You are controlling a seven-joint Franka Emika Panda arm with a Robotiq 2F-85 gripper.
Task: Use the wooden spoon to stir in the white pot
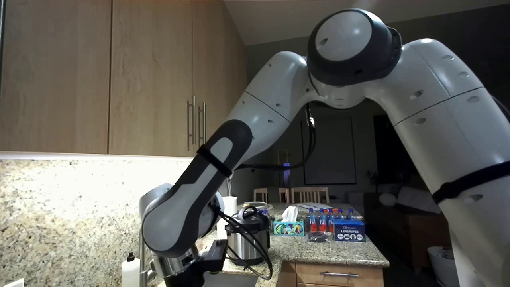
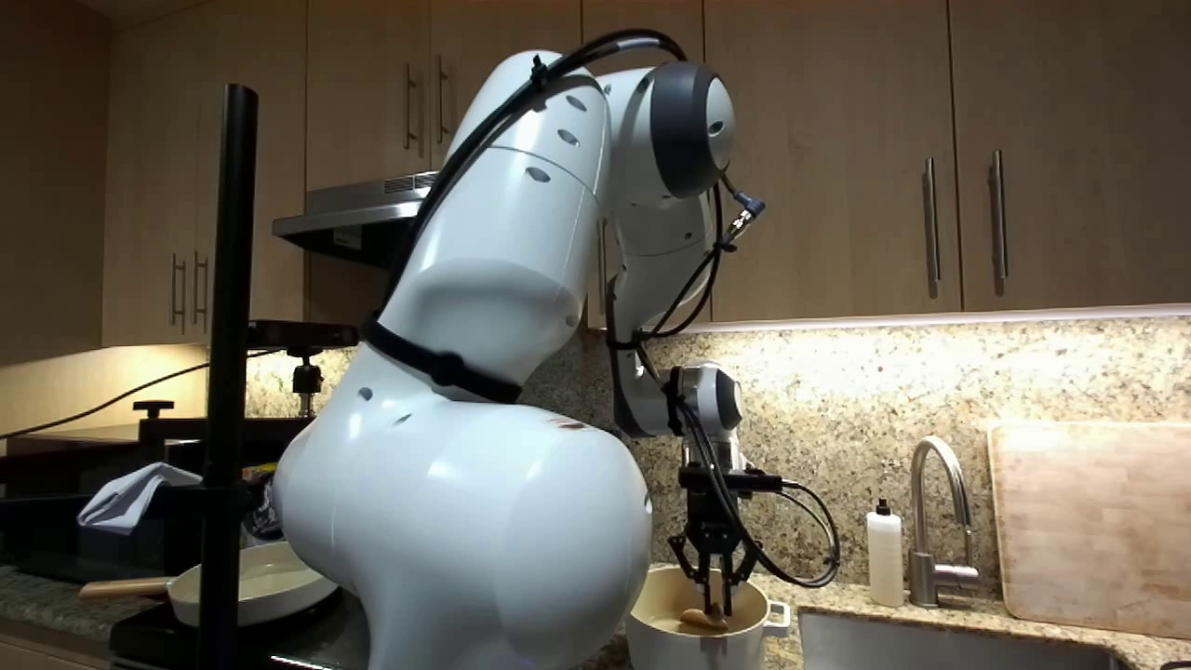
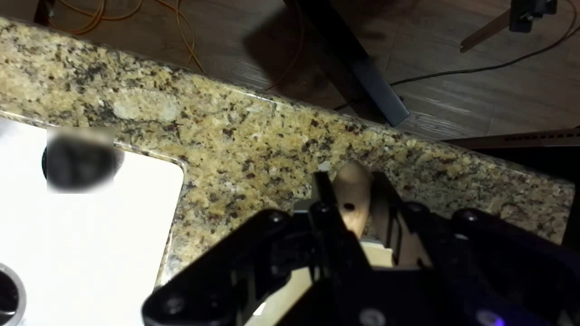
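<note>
The white pot (image 2: 684, 653) stands on the counter below the arm in an exterior view, its cream inside partly visible. My gripper (image 2: 717, 603) points down into the pot's mouth. Between its fingers is the wooden spoon (image 2: 698, 619), a brown piece showing at the fingertips. From the wrist, the gripper (image 3: 352, 179) is shut on the wooden spoon (image 3: 353, 190), whose rounded end with a small dark hole sticks out between both fingers. The spoon's lower part is hidden behind the gripper, as is most of the pot (image 3: 378, 254) there.
A sink (image 2: 949, 642) lies beside the pot, with a faucet (image 2: 930, 530), a white bottle (image 2: 885, 556) and a cutting board (image 2: 1098, 530) behind it. A pan (image 2: 247, 586) sits on the stove. A steel cooker (image 1: 249, 239) stands near the wrist in an exterior view.
</note>
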